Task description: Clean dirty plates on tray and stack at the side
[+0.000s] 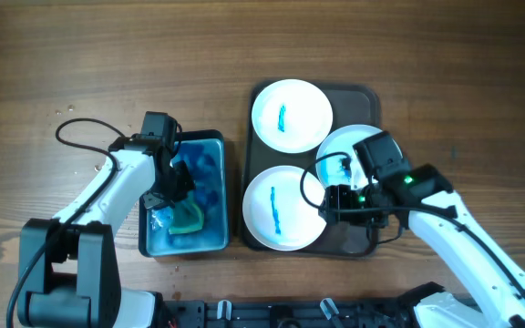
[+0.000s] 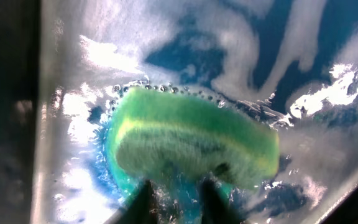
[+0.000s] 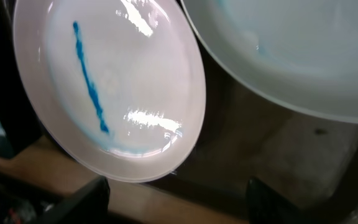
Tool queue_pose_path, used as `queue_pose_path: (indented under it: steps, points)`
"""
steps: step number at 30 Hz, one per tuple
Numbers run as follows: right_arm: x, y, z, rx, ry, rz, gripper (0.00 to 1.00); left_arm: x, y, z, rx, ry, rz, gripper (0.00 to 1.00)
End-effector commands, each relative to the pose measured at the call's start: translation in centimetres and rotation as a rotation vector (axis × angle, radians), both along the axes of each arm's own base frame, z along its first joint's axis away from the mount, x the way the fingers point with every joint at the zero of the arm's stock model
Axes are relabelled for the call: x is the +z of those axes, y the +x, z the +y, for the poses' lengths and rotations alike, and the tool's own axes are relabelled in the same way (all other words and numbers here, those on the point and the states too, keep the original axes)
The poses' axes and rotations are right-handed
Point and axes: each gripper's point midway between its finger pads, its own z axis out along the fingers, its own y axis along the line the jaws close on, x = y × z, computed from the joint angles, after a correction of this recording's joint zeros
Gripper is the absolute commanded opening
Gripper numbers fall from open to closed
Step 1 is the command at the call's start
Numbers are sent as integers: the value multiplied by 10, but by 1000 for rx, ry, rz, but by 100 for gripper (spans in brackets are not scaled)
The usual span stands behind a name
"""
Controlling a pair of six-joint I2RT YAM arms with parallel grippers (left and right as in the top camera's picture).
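Three white plates lie on the dark tray [image 1: 373, 94]: a back one [image 1: 290, 114] and a front one [image 1: 279, 208], each with a blue streak, and a right one [image 1: 340, 146] partly under my right arm. My right gripper [image 1: 328, 202] [image 3: 179, 200] is open at the front plate's [image 3: 110, 93] right rim, with one finger on each side and nothing between them. The other plate [image 3: 291, 50] fills the upper right of the right wrist view. My left gripper [image 1: 166, 195] [image 2: 176, 200] is in the tub, shut on a green sponge [image 2: 191, 140] [image 1: 188, 219].
A teal-blue tub [image 1: 215, 138] of foamy blue water stands left of the tray, with the left arm reaching into it. Bare wooden table [image 1: 80, 55] surrounds both. The tray floor [image 3: 260, 149] shows dark between the plates.
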Motion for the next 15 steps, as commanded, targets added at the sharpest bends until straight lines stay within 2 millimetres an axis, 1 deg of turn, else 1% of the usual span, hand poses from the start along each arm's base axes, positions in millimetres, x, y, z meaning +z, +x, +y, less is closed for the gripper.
queue_pose_path:
  steps: [1,4,7,10,12,14,15]
  points:
    - [-23,-8,2,24,24,13,68,-11,-6,-10,15,-60,41,4]
    - [-36,-9,4,27,34,20,66,9,7,-17,10,-95,20,4]
    - [-43,-6,8,34,37,28,64,36,24,-19,-11,-100,-17,4]
    - [-54,3,18,49,49,13,57,68,42,-22,-49,-103,-73,4]
    - [-64,11,16,21,14,5,47,83,48,-22,-50,-101,-93,4]
    - [-78,19,5,-45,-62,7,39,96,53,-23,-63,-102,-108,4]
    - [-83,23,1,-67,-89,5,32,101,54,-23,-75,-102,-111,4]
